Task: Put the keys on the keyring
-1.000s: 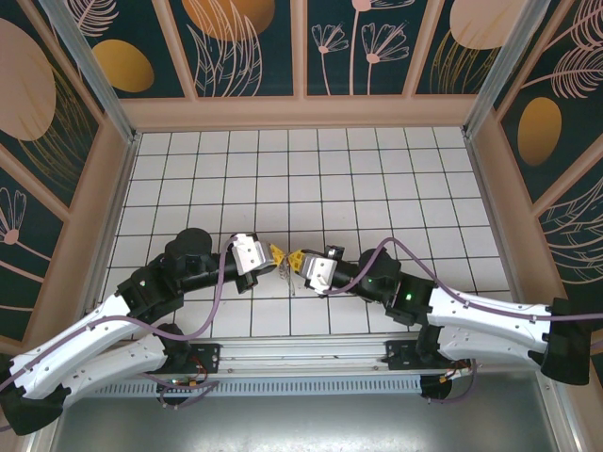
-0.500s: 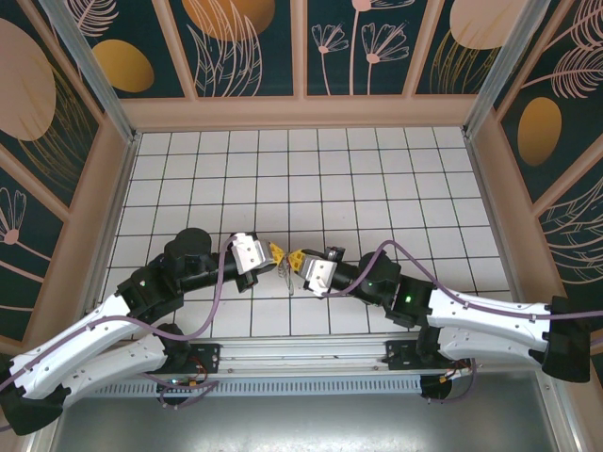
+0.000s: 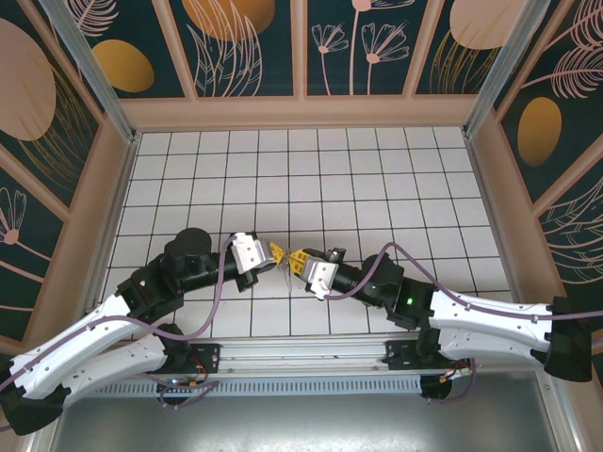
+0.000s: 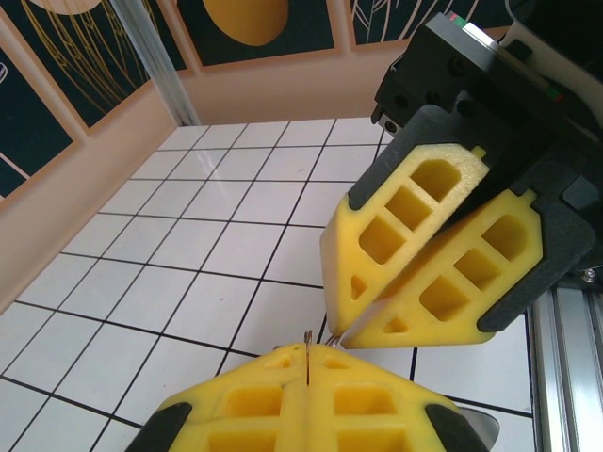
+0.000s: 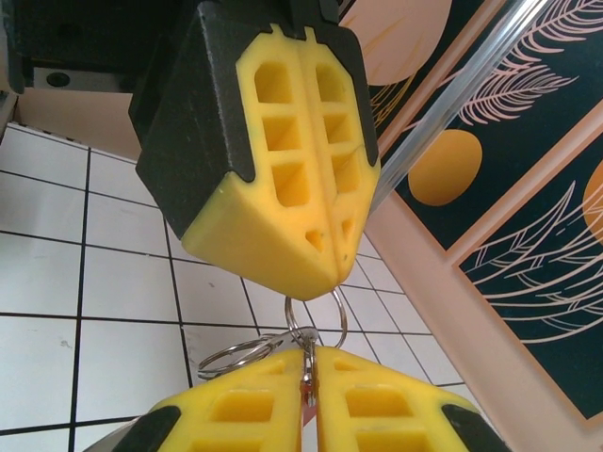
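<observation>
Over the worktop [image 3: 311,169], close to the middle of its near edge, the left gripper [image 3: 276,252] has its jaws pressed together on a thin silvery ring of the keyring [image 5: 305,341]. Just to its right, tip to tip, the right gripper [image 3: 298,261] has jaws almost together, pinching the key [image 5: 303,384], a sliver of red in the slit.

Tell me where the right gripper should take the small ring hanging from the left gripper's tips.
Its bare lower arc, from below: the left gripper pinches the top of the ring, leaving that arc free. The loop lies broadside to the right wrist camera, so probably roll the right gripper to clamp its flat faces, not its edge.
</observation>
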